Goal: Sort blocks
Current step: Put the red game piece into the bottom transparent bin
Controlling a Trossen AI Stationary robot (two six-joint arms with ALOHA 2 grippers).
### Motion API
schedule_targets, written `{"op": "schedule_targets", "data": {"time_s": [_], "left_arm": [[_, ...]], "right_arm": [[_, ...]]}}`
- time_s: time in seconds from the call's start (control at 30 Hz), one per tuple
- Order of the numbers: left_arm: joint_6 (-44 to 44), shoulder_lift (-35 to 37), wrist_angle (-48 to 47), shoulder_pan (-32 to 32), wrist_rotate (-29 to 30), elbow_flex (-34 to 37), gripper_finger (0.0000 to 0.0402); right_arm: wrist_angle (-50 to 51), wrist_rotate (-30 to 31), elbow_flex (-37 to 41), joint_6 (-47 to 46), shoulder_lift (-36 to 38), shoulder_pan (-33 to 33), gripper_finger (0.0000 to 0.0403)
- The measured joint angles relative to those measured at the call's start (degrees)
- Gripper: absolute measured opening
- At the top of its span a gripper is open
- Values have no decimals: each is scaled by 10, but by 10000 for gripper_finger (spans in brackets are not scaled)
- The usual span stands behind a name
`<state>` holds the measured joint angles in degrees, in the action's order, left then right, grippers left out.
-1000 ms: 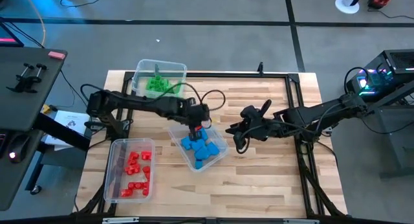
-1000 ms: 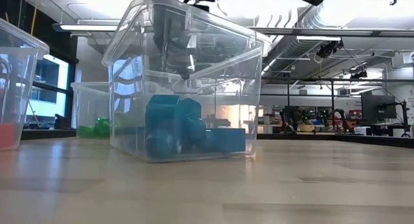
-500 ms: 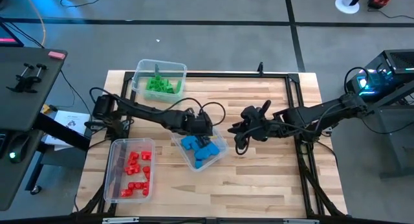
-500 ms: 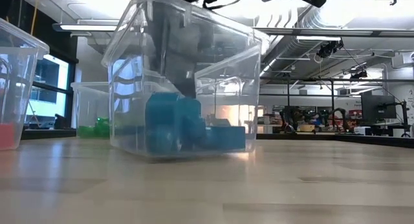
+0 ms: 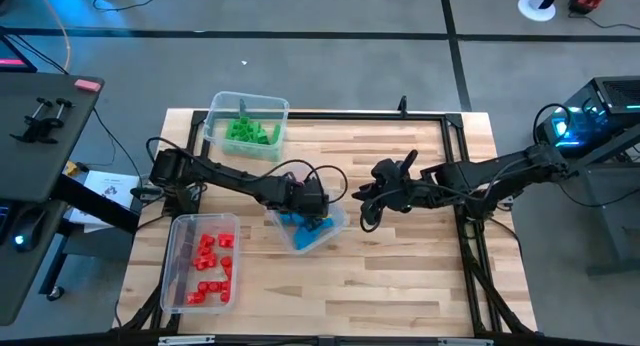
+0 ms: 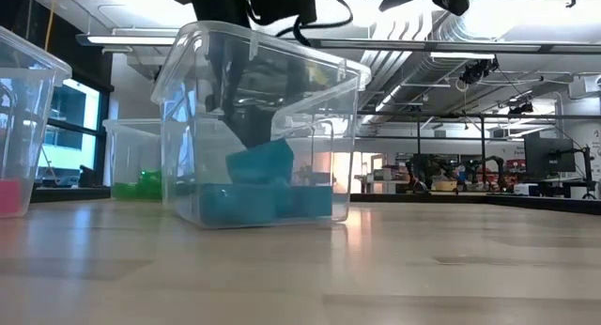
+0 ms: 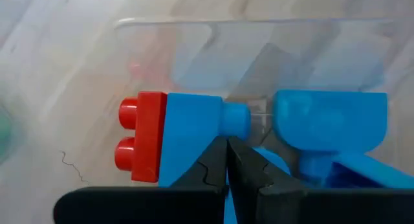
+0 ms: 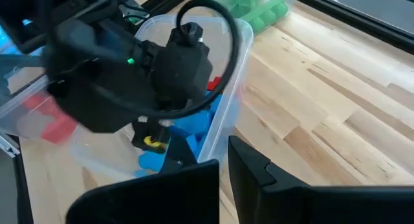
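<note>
The blocks lie sorted by colour in three clear bins: green ones point(image 5: 250, 132) at the far left, red ones point(image 5: 208, 261) at the near left, blue ones point(image 6: 263, 189) mid-table. My left gripper point(image 7: 226, 160) is shut and reaches down inside the blue bin point(image 5: 300, 244), its tips at a blue brick point(image 7: 191, 136) with a red brick point(image 7: 145, 143) snapped onto one end. My right gripper point(image 5: 366, 212) hangs shut above the table, just right of that bin, and holds nothing. My left gripper sets its shut fingertips point(image 7: 217, 164) against the blue brick's edge beside a stud point(image 7: 236, 117), slanting down from above into the bin. Nothing shows between the fingers. The brick lies tilted on the other blue blocks point(image 6: 254, 163).
The green bin point(image 5: 215, 111) juts past the table's far left corner. The red bin point(image 5: 180, 286) stands at the near left. Bare wooden tabletop point(image 5: 400, 276) stretches to the right and near side. A black frame rail point(image 5: 350, 116) runs along the table's far edge.
My left gripper has sunk into the blue bin and rolled about its own line, staying shut. The bin has turned a little on the table, and the blue blocks inside have shifted.
</note>
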<state>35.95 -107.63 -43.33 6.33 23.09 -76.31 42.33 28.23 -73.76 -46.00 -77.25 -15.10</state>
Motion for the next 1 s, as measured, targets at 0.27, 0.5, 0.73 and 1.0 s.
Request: {"op": "schedule_targets", "data": {"time_s": [0.27,0.5,0.73,1.0], "left_arm": [[-106,-28,1,6,127,0,0],[-141,-32,12,-5,146,31,0],[-110,-30,20,-28,123,74,0],[-112,-26,85,-23,-73,76,0]], "right_arm": [[-2,0,0,0,0,11,0],[-6,-14,0,0,0,12,0],[-9,-20,0,-4,0,12,0],[-9,-21,0,-4,0,12,0]]}}
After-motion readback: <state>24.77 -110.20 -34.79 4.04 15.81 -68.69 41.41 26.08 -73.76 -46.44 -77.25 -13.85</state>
